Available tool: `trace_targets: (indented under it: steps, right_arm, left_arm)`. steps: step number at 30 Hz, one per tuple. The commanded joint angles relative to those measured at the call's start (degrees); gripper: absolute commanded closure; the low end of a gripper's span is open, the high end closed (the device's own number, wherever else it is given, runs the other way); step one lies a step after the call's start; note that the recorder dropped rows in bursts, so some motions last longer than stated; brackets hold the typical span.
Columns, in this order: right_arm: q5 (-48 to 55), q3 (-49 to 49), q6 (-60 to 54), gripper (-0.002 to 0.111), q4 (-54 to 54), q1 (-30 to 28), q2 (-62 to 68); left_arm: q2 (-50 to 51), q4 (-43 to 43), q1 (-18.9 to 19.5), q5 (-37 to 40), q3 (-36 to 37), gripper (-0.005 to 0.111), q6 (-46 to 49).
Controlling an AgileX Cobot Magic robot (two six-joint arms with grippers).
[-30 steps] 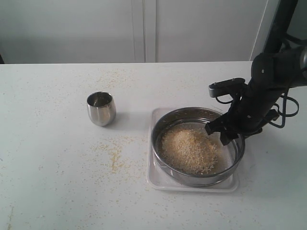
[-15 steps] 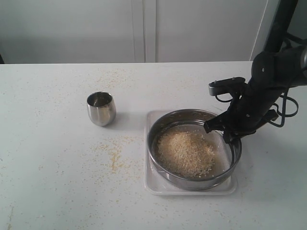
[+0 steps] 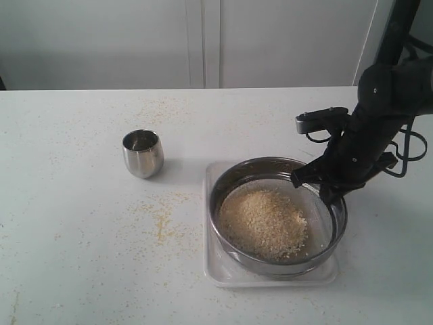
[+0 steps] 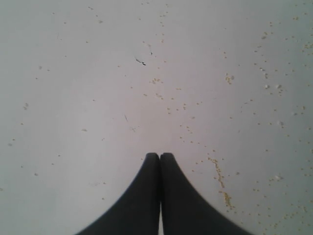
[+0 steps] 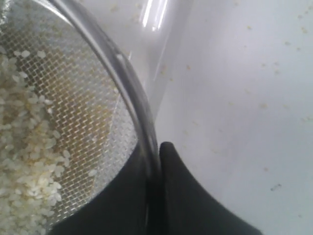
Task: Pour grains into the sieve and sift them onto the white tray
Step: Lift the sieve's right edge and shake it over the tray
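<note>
The sieve (image 3: 230,177), a wide steel ring with a mesh bottom, sits over the white tray (image 3: 214,272) right of centre. A beige heap of grains (image 3: 262,222) fills its middle. My right gripper (image 3: 327,191) is shut on the sieve's right rim, one finger inside and one outside. In the right wrist view the rim (image 5: 124,78) runs between the black fingers (image 5: 183,196), with whitish grains (image 5: 22,161) on the mesh. Yellow grains show through the mesh below. My left gripper (image 4: 159,156) is shut and empty over bare table; it is out of the exterior view.
A small steel cup (image 3: 143,154) stands upright left of the tray. Spilled yellow grains (image 3: 161,222) are scattered over the table between cup and tray, and further back. The table's far edge meets a pale wall.
The sieve has shifted back and forth with my right gripper over the tray: left half a second ago, now slightly right and nearer. The grain heap has gathered toward the sieve's centre-left.
</note>
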Motion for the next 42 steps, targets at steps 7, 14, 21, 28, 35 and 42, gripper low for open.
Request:
trace_targets:
  steps: [7, 14, 21, 28, 35, 42]
  right_arm:
    - [4.0, -3.2, -1.8, 0.108, 5.9, 0.0, -2.2]
    - [2.5, -3.2, 1.3, 0.108, 6.1, -1.4, -2.6]
    - [2.4, -3.2, -4.8, 0.108, 4.5, -1.7, -2.8]
    - [3.7, -2.9, -10.0, 0.108, 9.1, -1.2, -2.6]
    - [0.6, -2.9, -5.8, 0.108, 9.9, -1.1, -2.5]
    - [-0.8, -2.9, 3.6, 0.108, 7.1, -2.5, -2.5]
  left_arm:
    - [-0.5, -0.3, 0.2, 0.6, 0.4, 0.107, -0.1]
    - [-0.5, -0.3, 0.2, 0.6, 0.4, 0.107, -0.1]
    - [-0.5, -0.3, 0.2, 0.6, 0.4, 0.107, -0.1]
    - [-0.5, -0.3, 0.2, 0.6, 0.4, 0.107, -0.1]
    - [-0.5, -0.3, 0.2, 0.6, 0.4, 0.107, -0.1]
    - [-0.5, -0.3, 0.2, 0.6, 0.4, 0.107, -0.1]
